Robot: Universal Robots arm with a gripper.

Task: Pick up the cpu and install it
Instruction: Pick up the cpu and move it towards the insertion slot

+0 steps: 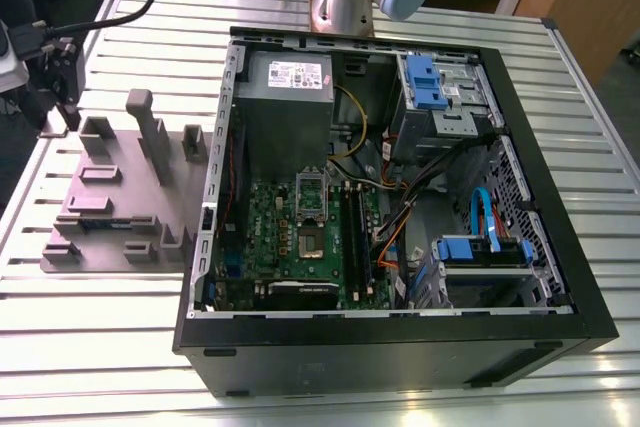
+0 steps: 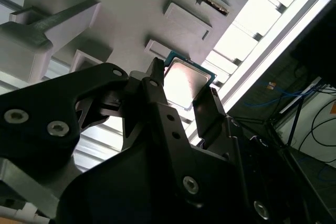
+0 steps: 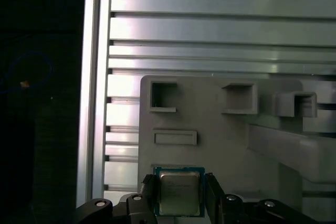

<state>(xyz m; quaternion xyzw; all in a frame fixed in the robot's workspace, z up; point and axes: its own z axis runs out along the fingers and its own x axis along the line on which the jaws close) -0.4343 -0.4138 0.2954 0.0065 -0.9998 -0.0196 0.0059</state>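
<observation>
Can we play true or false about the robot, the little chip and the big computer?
1. The computer case is open. True.
2. The cpu is already inside the case. False: it is between the fingers of the gripper, over the grey tray.
3. The grey tray lies inside the case. False: it lies on the table beside the case.
4. The case has blue parts inside. True.

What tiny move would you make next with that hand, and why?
Probably a slow, short move towards the case: the hand appears closed on the cpu from both sides, and the chip is already well above the grey holder plate.
</observation>
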